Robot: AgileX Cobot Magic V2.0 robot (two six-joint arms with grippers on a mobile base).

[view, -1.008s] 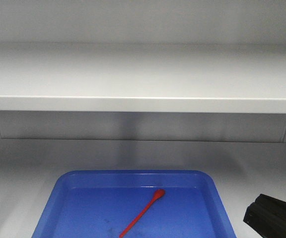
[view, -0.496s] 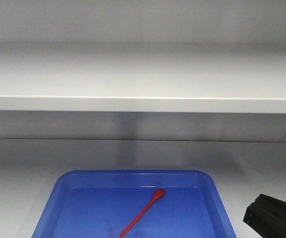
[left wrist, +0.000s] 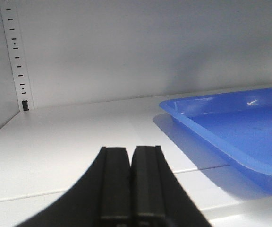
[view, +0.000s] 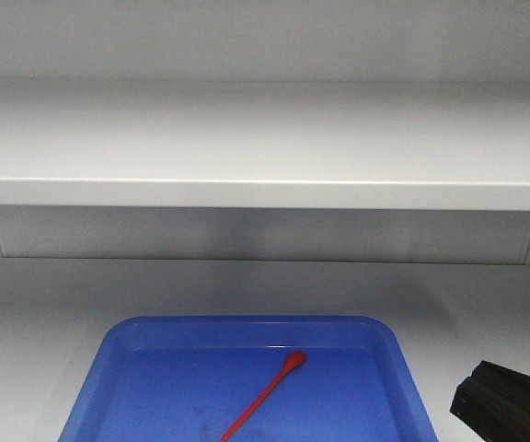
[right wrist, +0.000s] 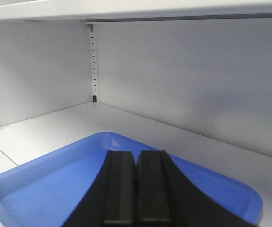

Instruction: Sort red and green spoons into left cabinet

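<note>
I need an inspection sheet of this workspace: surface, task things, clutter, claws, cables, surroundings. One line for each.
Surface: pale grey cabinet shelf, holding a blue tray.
Job's things: red spoon lies diagonally in the tray, bowl toward the back; green spoon nothing seen.
Clutter: nothing seen.
Claws: left claw shut, empty, over the shelf left of the tray; right claw shut, empty, above the tray.
Cables: nothing seen.
Surroundings: upper shelf overhead, peg-hole strips in the back corners, plain back wall.
</note>
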